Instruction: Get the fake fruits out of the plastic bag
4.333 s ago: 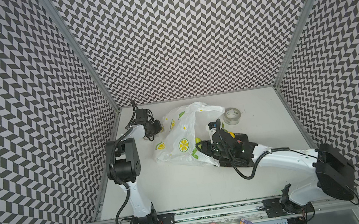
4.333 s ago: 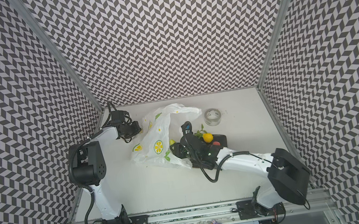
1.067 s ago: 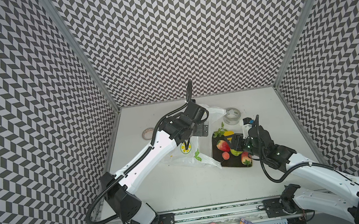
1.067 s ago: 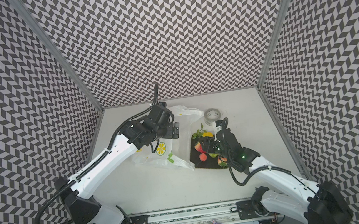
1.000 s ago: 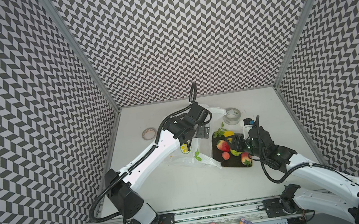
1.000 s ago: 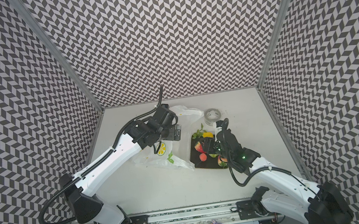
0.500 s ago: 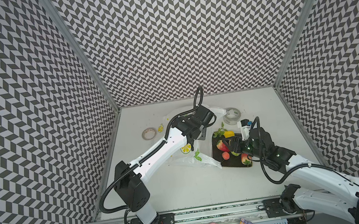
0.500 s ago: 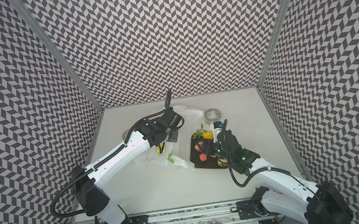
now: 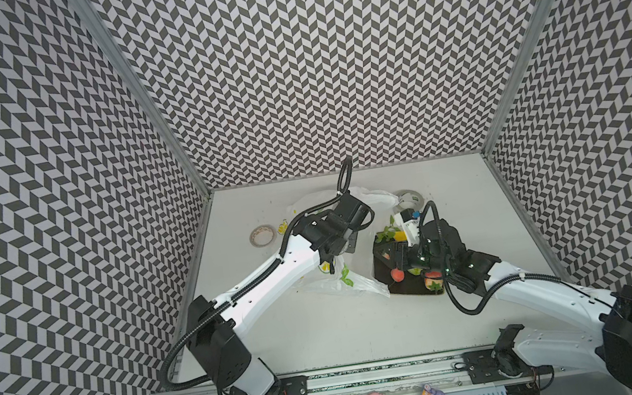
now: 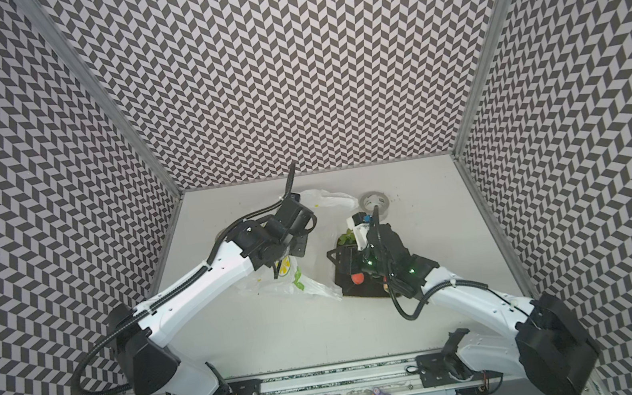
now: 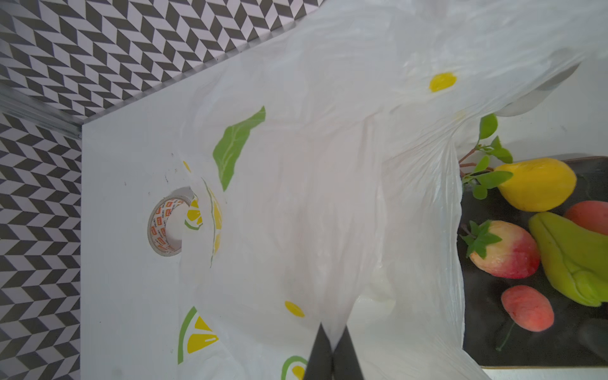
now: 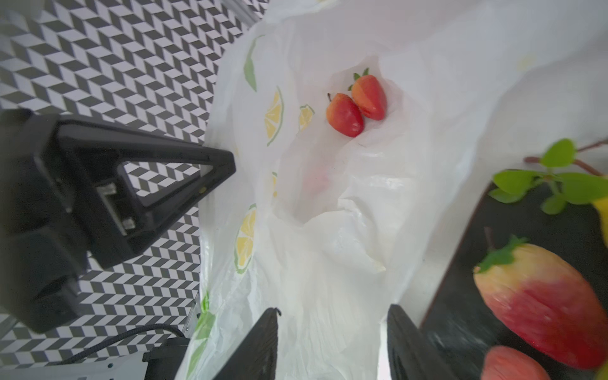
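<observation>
The plastic bag [image 9: 345, 286] [image 10: 303, 284] lies crumpled left of the dark tray. My left gripper [image 11: 333, 339] [image 9: 332, 267] is shut on a raised fold of the plastic bag [image 11: 329, 204]. My right gripper [image 12: 332, 332] is open, and the bag's rim [image 12: 329, 263] lies between its fingertips untouched. Two red strawberries [image 12: 357, 105] rest deep inside the bag. On the tray lie a lemon with leaves [image 11: 536, 184], a strawberry [image 11: 506, 251], a green fruit [image 11: 572, 260] and small pink-orange ones [image 11: 526, 307].
The dark square tray [image 9: 384, 277] [image 11: 487, 345] sits right of the bag, under my right wrist. A tan tape roll [image 9: 262, 235] [image 11: 166, 225] lies at the back left. A clear tape roll [image 9: 408, 197] [image 10: 373, 201] lies behind the tray. Patterned walls enclose three sides.
My left gripper swung right over the bag and shut on a fold of it. My right gripper edged left across the tray to the bag's opening, its jaws a little narrower.
</observation>
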